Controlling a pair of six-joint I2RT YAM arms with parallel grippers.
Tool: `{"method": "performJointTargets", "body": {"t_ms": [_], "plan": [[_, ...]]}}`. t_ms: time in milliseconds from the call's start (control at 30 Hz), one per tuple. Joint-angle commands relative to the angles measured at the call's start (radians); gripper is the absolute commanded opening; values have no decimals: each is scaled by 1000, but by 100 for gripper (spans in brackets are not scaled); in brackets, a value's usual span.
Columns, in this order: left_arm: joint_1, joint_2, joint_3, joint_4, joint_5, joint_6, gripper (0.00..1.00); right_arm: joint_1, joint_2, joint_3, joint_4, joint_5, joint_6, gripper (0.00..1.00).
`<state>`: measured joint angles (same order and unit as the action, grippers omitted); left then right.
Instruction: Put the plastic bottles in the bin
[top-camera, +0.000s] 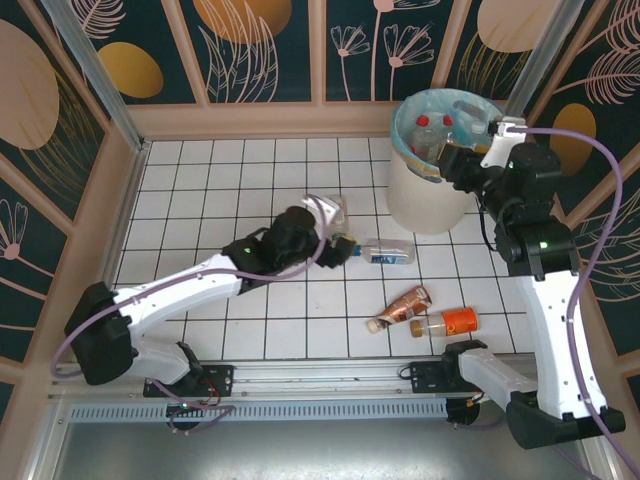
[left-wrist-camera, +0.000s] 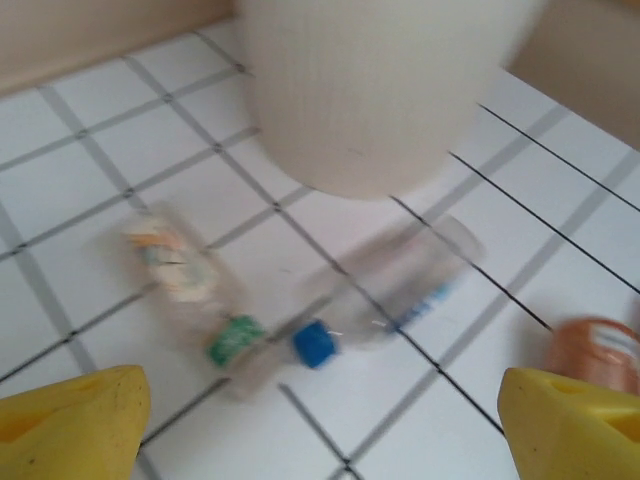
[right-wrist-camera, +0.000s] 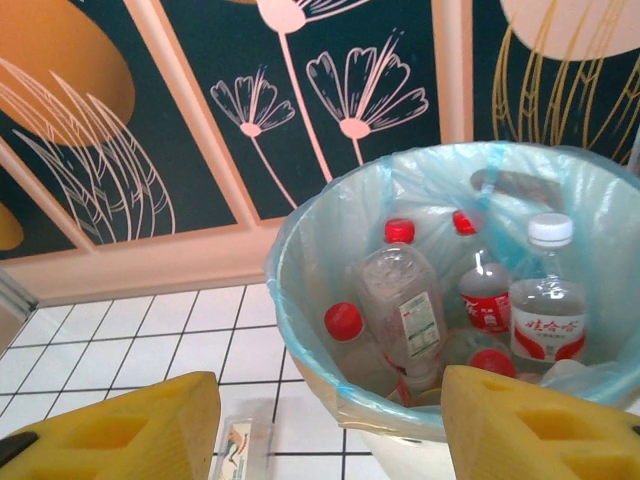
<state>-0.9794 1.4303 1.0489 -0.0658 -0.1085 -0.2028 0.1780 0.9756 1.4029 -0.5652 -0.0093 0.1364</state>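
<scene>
The off-white bin (top-camera: 425, 190) with its blue-green liner stands at the back right and holds several plastic bottles (right-wrist-camera: 402, 296). My right gripper (top-camera: 455, 160) hovers over the bin's near rim (right-wrist-camera: 330, 380), open (right-wrist-camera: 330, 432), with nothing between its yellow fingers (right-wrist-camera: 120, 432). My left gripper (top-camera: 340, 245) hangs open (left-wrist-camera: 320, 435) above two bottles on the floor. One is a blue-capped bottle (left-wrist-camera: 385, 295) (top-camera: 388, 253). The other is a green-capped bottle (left-wrist-camera: 185, 275) (top-camera: 335, 212). Two more bottles, a brown-pink one (top-camera: 400, 308) and an orange one (top-camera: 450, 322) (left-wrist-camera: 600, 350), lie nearer the front.
The white tiled floor (top-camera: 230, 190) is walled by patterned panels at the back and both sides. The bin's side (left-wrist-camera: 380, 90) rises just beyond the two bottles under my left gripper. A metal rail (top-camera: 320, 410) carries the arm bases along the near edge.
</scene>
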Motion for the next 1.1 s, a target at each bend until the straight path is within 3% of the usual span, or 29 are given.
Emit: {"method": "performJointTargets", "body": {"t_ms": [0,333,900,1067], "plan": [[-83,90,79,-48,107,97,90,3,-32,-18,-9,73,-21,61],[-233,390,227,-88,142,199,89,4,-95,-26,29,109,-53,63],[-240,598,307,-118,130,216,85,3,-118,-40,32,115,-66,66],[-239,626,311,-120,110,219,79,4,-120,-44,31,115,-66,67]]}}
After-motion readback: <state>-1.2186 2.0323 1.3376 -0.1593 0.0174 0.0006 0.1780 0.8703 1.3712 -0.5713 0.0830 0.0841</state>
